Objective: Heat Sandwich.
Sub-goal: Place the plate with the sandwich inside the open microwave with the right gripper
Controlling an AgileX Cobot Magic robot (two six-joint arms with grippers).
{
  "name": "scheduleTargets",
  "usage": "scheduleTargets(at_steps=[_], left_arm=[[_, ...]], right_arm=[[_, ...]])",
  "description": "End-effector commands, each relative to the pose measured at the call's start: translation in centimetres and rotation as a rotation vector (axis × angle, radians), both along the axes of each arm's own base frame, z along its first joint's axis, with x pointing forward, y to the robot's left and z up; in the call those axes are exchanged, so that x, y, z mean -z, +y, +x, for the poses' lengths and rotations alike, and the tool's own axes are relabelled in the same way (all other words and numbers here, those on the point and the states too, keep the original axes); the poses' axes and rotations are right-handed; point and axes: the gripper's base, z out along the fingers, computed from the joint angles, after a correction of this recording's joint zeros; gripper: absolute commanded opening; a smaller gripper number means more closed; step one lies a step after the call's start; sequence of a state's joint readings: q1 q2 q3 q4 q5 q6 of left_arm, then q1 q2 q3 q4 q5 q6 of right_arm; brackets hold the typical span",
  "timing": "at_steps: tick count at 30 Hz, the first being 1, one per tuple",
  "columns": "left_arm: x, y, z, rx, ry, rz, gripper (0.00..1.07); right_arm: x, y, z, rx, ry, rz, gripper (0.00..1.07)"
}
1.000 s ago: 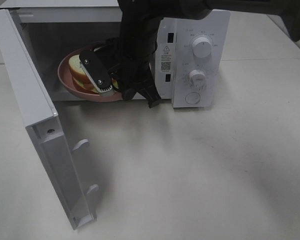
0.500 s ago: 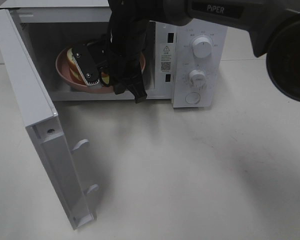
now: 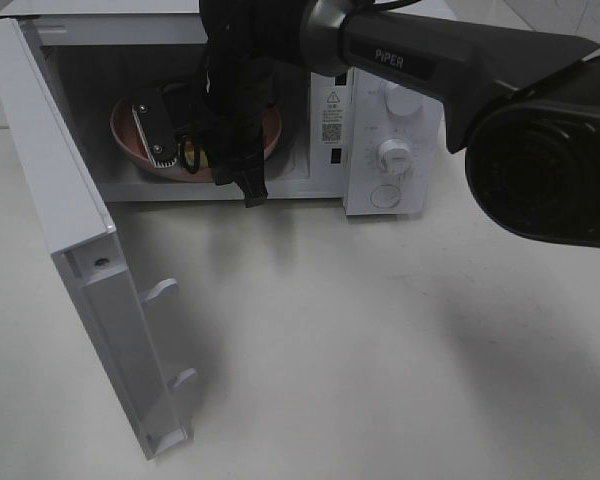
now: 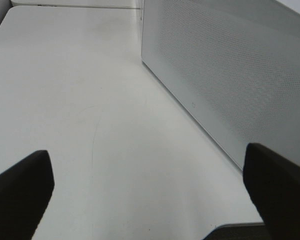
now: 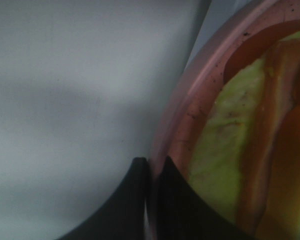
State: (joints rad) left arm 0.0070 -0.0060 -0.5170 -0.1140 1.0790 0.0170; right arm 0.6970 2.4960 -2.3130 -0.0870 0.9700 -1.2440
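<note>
The sandwich [image 5: 260, 140] lies on a round pink plate [image 5: 190, 115], its tan bread and pale green-yellow filling showing close up in the right wrist view. My right gripper [image 5: 152, 172] is shut on the plate's rim, one finger on each side. In the high view the plate [image 3: 128, 128] sits inside the open microwave [image 3: 330, 60]. The right arm and right gripper [image 3: 192, 152] reach into the cavity and hide most of the sandwich. My left gripper [image 4: 150, 195] is open over bare table beside the microwave's perforated side wall [image 4: 230, 65], holding nothing.
The microwave door [image 3: 75, 240] stands swung wide open at the left, reaching toward the table's front. The control panel with two knobs [image 3: 392, 155] is right of the cavity. White table [image 3: 380, 340] spreads in front.
My right arm has carried the plate with the sandwich from the cavity's front edge deeper into the microwave. The left gripper has stayed open and still.
</note>
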Motion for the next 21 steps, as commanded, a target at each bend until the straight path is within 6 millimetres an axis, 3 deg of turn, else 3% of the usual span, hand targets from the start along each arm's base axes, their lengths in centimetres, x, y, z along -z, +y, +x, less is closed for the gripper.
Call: scheduleTargets(at_steps=[1, 13, 21], left_arm=[[0.0, 0.0, -0.2, 0.005, -0.026, -0.004, 0.98], [0.0, 0.0, -0.2, 0.005, -0.026, -0.004, 0.98], [0.0, 0.0, -0.2, 0.005, -0.026, -0.004, 0.98]], right_arm=[[-0.5, 0.2, 0.4, 0.005, -0.033, 0.022, 0.03], [1.5, -0.2, 1.8, 0.028, -0.042, 0.033, 0.05], [1.6, -0.1, 2.0, 0.049, -0.056, 0.057, 0.13]])
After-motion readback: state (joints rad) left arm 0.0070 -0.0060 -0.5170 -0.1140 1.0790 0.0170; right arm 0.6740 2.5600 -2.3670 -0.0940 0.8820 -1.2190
